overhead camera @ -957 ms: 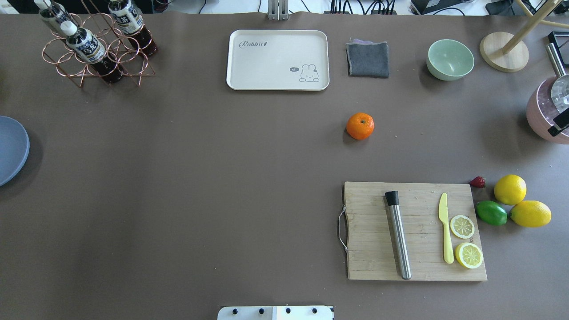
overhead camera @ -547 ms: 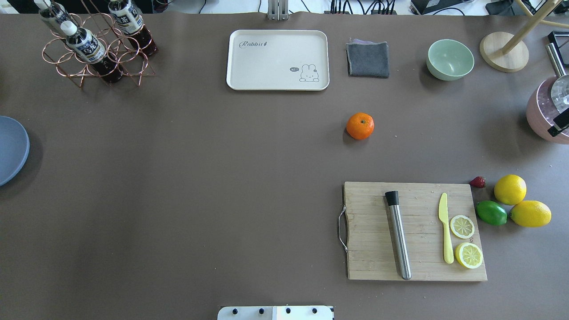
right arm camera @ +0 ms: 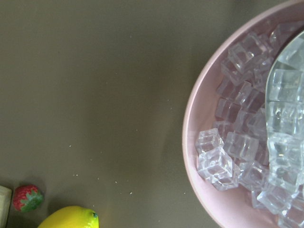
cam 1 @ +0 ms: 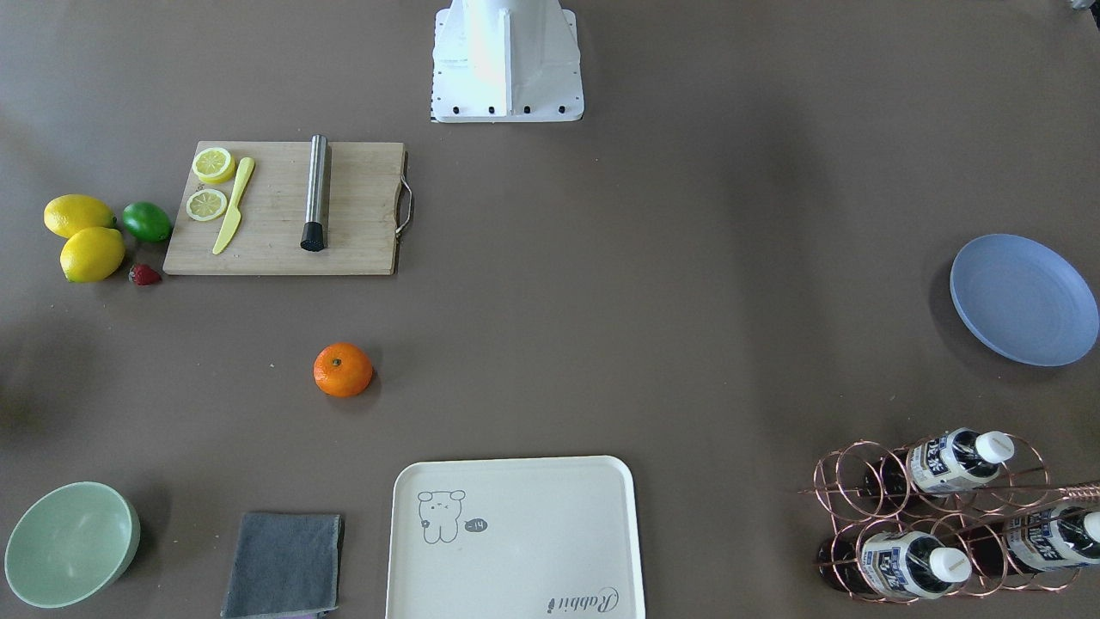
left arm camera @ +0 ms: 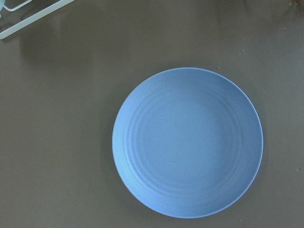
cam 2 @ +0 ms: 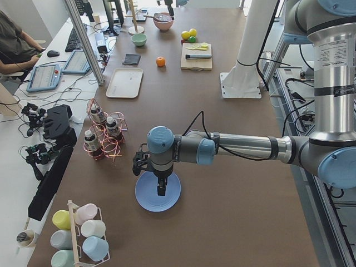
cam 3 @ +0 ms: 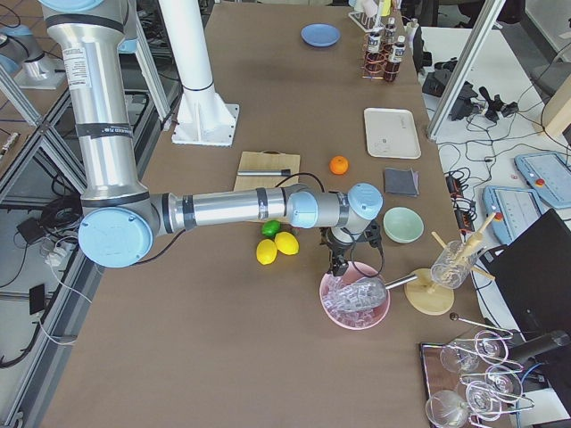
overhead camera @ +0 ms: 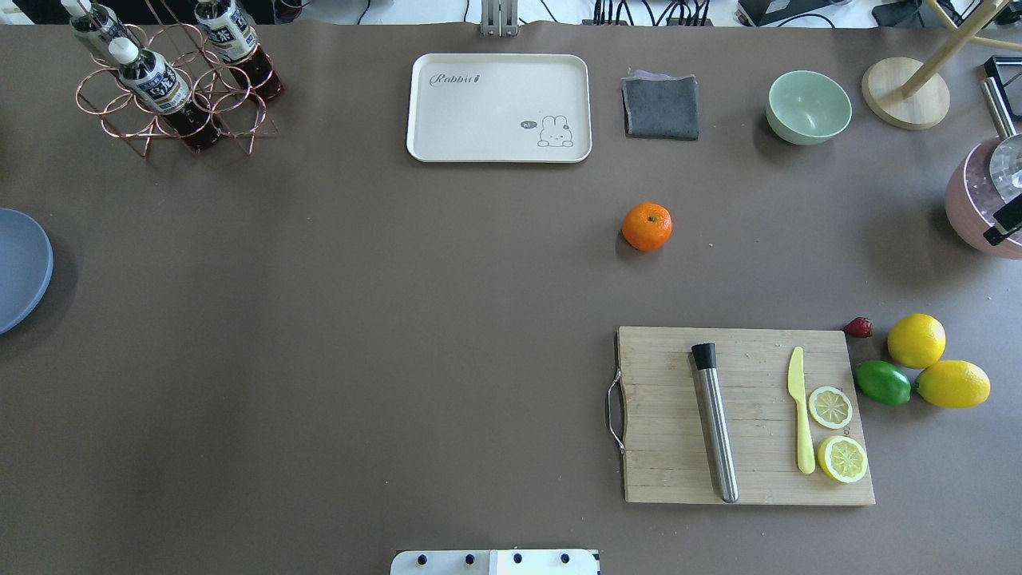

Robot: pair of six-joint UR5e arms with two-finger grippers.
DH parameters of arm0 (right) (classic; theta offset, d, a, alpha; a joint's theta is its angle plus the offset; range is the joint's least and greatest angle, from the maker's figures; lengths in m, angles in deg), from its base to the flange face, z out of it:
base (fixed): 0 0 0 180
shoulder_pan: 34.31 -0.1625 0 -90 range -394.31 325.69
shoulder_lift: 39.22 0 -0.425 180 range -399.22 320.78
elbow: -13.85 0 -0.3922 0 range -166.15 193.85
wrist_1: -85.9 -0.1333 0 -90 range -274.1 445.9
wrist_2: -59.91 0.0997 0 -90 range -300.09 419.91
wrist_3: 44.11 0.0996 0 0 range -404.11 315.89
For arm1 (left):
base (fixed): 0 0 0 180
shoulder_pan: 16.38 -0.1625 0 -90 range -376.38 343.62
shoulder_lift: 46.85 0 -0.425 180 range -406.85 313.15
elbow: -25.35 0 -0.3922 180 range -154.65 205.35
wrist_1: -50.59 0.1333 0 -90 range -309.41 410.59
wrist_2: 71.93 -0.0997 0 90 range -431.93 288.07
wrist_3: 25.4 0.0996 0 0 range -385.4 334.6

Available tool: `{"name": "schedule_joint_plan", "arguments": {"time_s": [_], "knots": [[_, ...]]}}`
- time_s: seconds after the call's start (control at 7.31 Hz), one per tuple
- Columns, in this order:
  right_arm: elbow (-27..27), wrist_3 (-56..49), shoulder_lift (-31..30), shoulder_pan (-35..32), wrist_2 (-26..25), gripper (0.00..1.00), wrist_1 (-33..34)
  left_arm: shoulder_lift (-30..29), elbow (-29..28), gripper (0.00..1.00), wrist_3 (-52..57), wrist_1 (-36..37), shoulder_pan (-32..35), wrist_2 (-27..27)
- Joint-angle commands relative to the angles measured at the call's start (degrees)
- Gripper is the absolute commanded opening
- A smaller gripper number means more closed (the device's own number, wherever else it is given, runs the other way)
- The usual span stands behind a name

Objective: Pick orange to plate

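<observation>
The small round orange fruit [overhead camera: 647,226] is found on the brown desk [overhead camera: 359,359], right of centre and in the far half, standing alone. Open desk is left on every side of it. The wooden cutting board [overhead camera: 746,415] lies well apart on the near side. The folded grey cloth [overhead camera: 660,106] and the cream rectangular tray [overhead camera: 499,108] lie well apart on the far side.

The round shallow periwinkle-blue plate [cam 1: 1024,299] is set at the left edge of the desk, and a wide stretch of desk lies between it and the fruit. The left hand [cam 2: 161,190] is seen hanging over the plate. The right hand [cam 3: 339,265] hangs at the rim of the pink bowl of clear ice cubes [cam 3: 355,301] at the right end. Whether either hand is wide or narrow cannot be told.

Counted:
- one orange fruit
- two whole yellow lemons [overhead camera: 917,340]
- one green lime [overhead camera: 882,382]
- one red strawberry [overhead camera: 858,327]
- two cut lemon halves [overhead camera: 830,407]
- one yellow plastic knife [overhead camera: 801,415]
- one steel cylinder with a black cap [overhead camera: 716,427]
- one pale green bowl [overhead camera: 808,106]
- three bottles [overhead camera: 152,80] in one copper wire rack [overhead camera: 231,112]
</observation>
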Motion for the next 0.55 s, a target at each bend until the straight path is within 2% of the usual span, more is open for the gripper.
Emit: {"name": "schedule_joint_plan", "arguments": {"time_s": [0.0, 0.41], "knots": [[0.0, -0.1, -0.1, 0.0, 0.0, 1.0, 0.0, 0.0, 0.2, 0.98, 0.0, -0.1, 0.0, 0.1], [0.0, -0.1, -0.1, 0.0, -0.3, 1.0, 0.0, 0.0, 0.2, 0.98, 0.0, -1.3, 0.0, 0.1]]}}
